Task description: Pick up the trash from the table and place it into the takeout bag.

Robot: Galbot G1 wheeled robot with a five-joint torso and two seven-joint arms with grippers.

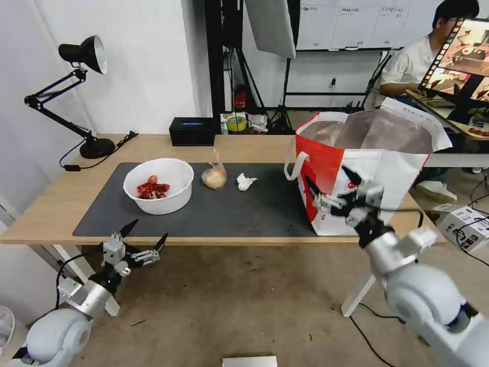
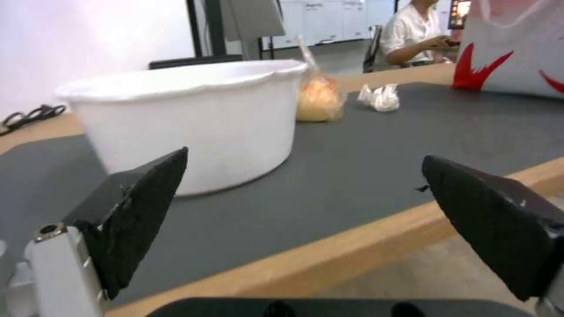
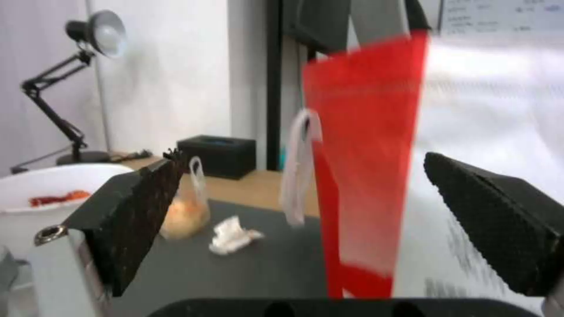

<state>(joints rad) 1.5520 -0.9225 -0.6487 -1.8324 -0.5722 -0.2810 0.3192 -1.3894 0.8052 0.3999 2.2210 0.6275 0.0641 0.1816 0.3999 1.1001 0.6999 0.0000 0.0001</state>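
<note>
Claw-wise, we hold our left claw [image 1: 138,239] wide and empty just off the desk's [image 1: 61,201] near edge before the white bowl [image 1: 159,185], whose food scraps could spill if gripped crookedly.

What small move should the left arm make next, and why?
Probably ease the left gripper forward over the table edge toward the white bowl: it hangs open, empty, just short of the edge, and the bowl is the trash nearest it.

Light-wood table [image 1: 61,204]; grey mat [image 1: 229,214]
</note>
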